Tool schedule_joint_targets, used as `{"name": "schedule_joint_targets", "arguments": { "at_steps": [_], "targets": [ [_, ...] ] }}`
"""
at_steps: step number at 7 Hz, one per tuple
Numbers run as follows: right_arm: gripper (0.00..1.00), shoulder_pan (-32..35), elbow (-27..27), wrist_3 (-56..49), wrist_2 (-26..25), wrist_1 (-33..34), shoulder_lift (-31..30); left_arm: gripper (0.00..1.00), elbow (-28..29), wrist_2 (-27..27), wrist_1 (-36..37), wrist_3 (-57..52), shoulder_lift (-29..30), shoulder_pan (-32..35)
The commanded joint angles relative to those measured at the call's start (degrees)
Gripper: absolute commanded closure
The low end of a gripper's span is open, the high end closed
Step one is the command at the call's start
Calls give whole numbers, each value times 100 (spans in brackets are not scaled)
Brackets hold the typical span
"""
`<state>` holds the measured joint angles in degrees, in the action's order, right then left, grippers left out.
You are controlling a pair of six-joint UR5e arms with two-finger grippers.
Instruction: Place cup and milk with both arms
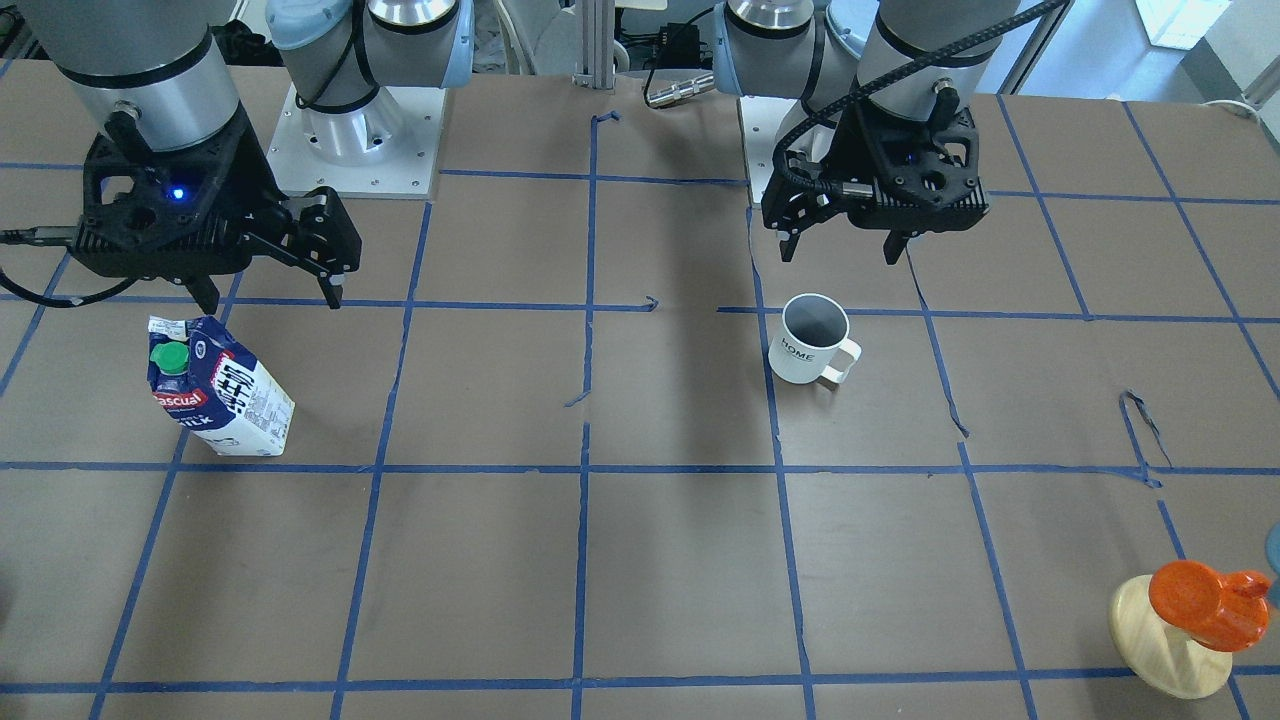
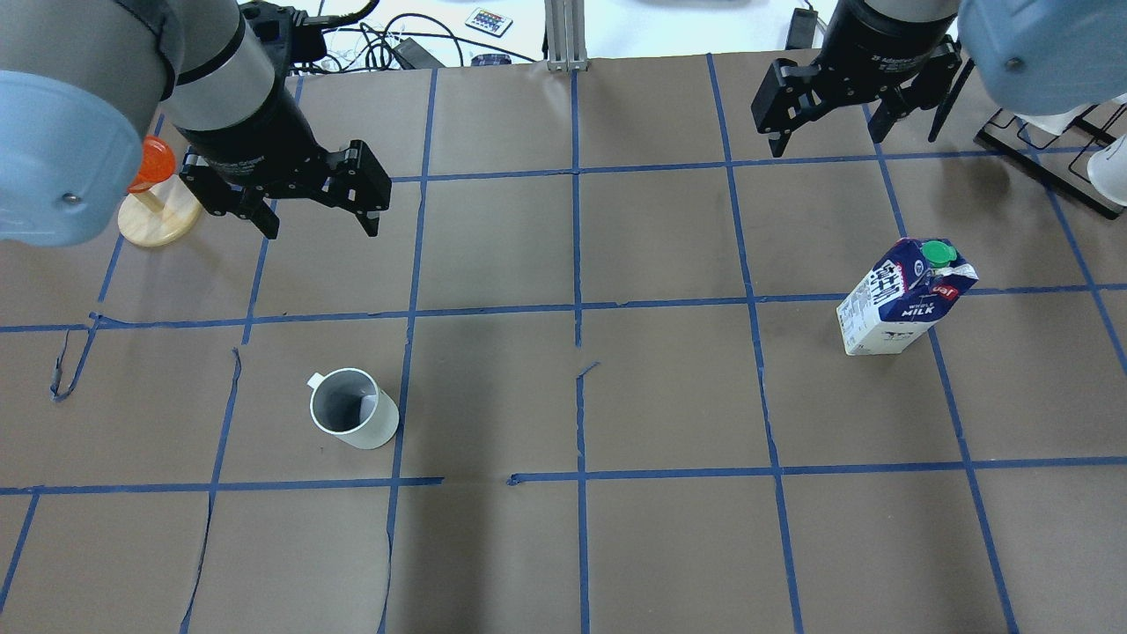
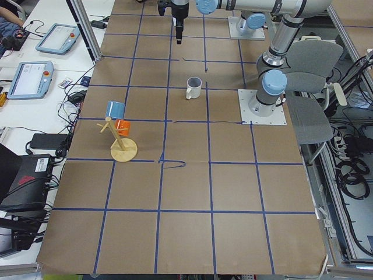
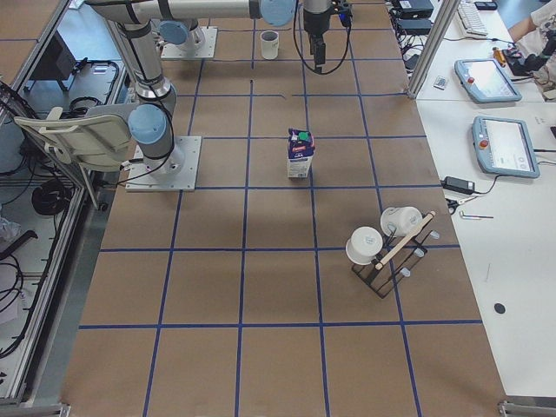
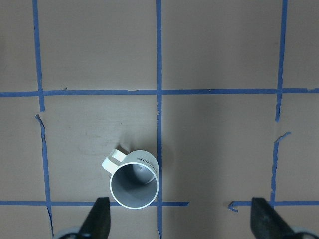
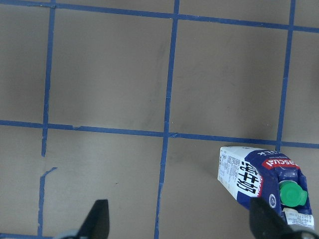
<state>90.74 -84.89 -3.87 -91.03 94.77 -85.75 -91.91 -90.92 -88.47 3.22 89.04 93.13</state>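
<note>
Both jaws are spread wide with nothing between them. My left gripper (image 2: 321,231) points straight down, fingers apart, hanging well above the table (image 2: 669,396). In its wrist view the white ceramic cup with a handle, dark grey inside and black HOME lettering (image 5: 134,185) shows low between the two fingers (image 5: 99,221), closer to the view's left one and touching neither. The cup stands upright, mouth up, right beside a crossing of the blue tape lines (image 2: 577,246), handle turned away from the base and toward my left.

My right gripper (image 2: 826,143) is the same: vertical, fingers wide apart, holding nothing, high over the table. The small gable-top milk carton, dark blue above, white below, green round cap (image 2: 902,299), stands upright on my right half. In the right wrist view it sits at the lower corner, just beside one finger in the picture and not between the two.

Left arm comes in from my left, grey tube and light blue joint cap, wrist bent down. Right arm mirrors it.

Cup and milk carton are well apart, one under each arm. A wooden peg stand (image 2: 158,220) with an orange mug (image 2: 151,165) sits at my far left. A black rack (image 4: 391,256) with white cups sits at my far right.
</note>
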Motion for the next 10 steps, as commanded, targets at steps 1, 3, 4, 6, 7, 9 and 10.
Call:
{"name": "schedule_joint_targets", "arguments": {
  "at_steps": [1, 3, 4, 6, 7, 9, 10],
  "targets": [
    [0, 5, -10, 272, 59, -28, -12, 0, -561, -4, 206, 56, 17, -5],
    [0, -13, -10, 370, 59, -46, -12, 0, -1291, -31, 539, 21, 51, -49],
    [0, -13, -10, 370, 51, -46, -12, 0, -1608, -48, 872, 12, 165, -49],
    [0, -13, -10, 361, 51, -55, -12, 0, -2311, -57, 1628, -57, 394, -49],
    [0, -4, -10, 361, 51, -55, -12, 0, -2549, -66, 1701, -476, 394, -75],
    [0, -13, -19, 352, 42, -55, -12, 21, -2761, -48, 1772, -541, 622, -75],
    [0, -21, -19, 343, 42, -55, -12, 56, -2823, -57, 1937, -567, 684, -75]
  ]
}}
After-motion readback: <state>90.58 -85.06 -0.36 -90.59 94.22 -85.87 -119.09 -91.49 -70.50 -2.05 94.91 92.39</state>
